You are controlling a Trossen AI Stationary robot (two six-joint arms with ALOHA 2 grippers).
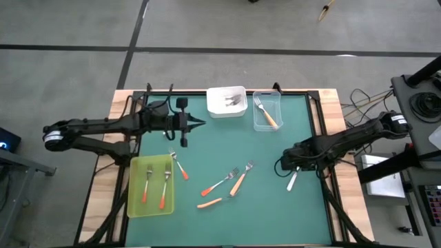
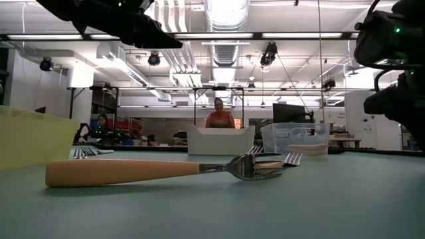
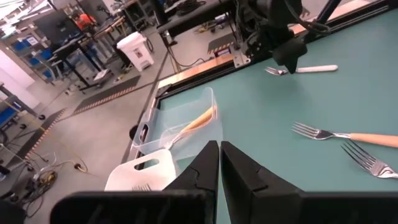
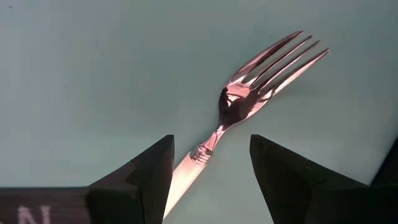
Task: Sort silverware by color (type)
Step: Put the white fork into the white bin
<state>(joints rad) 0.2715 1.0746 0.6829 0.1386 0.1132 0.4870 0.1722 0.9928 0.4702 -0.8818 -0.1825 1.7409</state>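
Note:
A white-handled fork (image 4: 249, 93) lies flat on the green mat near the table's right edge. My right gripper (image 4: 211, 143) points down over it, open, one finger on either side of the handle just behind the tines, touching nothing that I can see; in the high view it (image 1: 292, 171) stands over that fork (image 1: 292, 183). My left gripper (image 1: 196, 122) is shut and empty, held above the mat's far left part, pointing toward the trays. Three more forks (image 1: 238, 182) lie loose mid-mat, and a red-orange one (image 1: 181, 167) lies beside the yellow-green tray.
A yellow-green tray (image 1: 136, 207) at the near left holds two red-orange forks. A white tray (image 1: 215, 110) with forks and a clear tray (image 1: 258, 124) with a light orange fork stand at the far edge. A person shows in the room beyond the table.

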